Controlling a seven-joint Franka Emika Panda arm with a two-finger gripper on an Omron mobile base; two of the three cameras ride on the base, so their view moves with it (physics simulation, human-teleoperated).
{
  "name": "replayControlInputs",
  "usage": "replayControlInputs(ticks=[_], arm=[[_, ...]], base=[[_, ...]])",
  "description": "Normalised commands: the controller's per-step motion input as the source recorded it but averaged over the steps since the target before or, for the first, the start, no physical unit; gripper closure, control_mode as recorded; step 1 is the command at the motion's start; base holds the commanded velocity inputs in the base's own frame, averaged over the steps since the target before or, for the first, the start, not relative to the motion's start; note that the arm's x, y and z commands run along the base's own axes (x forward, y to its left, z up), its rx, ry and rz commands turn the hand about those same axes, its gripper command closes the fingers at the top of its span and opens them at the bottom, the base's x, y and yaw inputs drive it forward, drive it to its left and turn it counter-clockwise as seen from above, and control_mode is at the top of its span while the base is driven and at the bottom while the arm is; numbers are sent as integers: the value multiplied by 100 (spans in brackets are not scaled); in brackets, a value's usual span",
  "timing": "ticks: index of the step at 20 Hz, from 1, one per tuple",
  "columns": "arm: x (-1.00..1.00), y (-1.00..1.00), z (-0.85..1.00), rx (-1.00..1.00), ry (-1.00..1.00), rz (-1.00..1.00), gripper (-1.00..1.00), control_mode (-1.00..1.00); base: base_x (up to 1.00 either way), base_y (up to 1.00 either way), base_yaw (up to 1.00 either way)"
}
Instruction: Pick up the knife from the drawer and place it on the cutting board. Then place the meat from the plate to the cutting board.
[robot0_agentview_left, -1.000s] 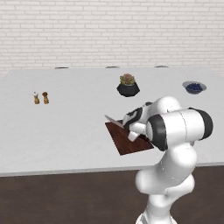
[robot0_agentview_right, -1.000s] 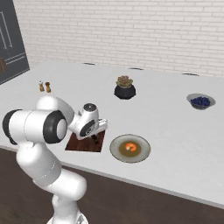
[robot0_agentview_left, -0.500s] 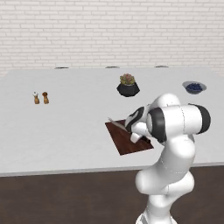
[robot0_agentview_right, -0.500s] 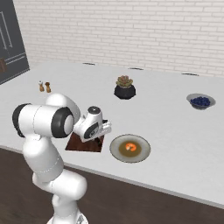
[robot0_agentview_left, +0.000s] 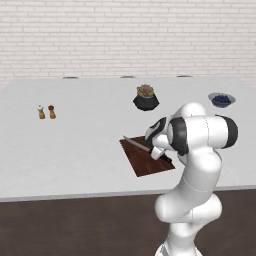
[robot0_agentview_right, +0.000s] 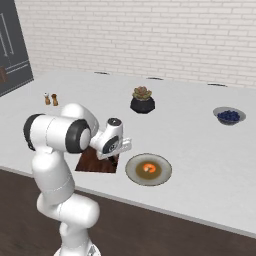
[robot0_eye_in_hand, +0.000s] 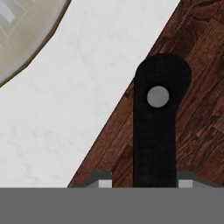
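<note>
Knife (robot0_agentview_left: 139, 145) lies on cutting board (robot0_agentview_left: 145, 162); meat (robot0_agentview_right: 148, 168) on plate (robot0_agentview_right: 148, 179).

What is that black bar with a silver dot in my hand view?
Observer: The handle of the knife. The left base view shows its silver blade lying on the cutting board.
Operator: And the pale curve in the corner?
Observer: That is the plate. The right base view shows the meat sitting at its centre.
Operator: What's beyond it?
Observer: A potted plant, farther back on the counter.
</note>
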Motion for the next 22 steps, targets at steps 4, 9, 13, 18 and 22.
replayControlInputs(ticks=[4, 9, 13, 18, 22], arm=[[-2, 15, -13, -1, 0, 0, -100, -100], [-6, 2, 0, 0, 0, 0, -100, -100], [-12, 0, 4, 0, 0, -1, -100, -100], [-35, 0, 44, 0, -1, 0, -100, -100], [-42, 0, 92, 0, -1, 0, -100, -100]], base=[[0, 0, 0], [0, 0, 0], [0, 0, 0], [0, 0, 0], [0, 0, 0]])
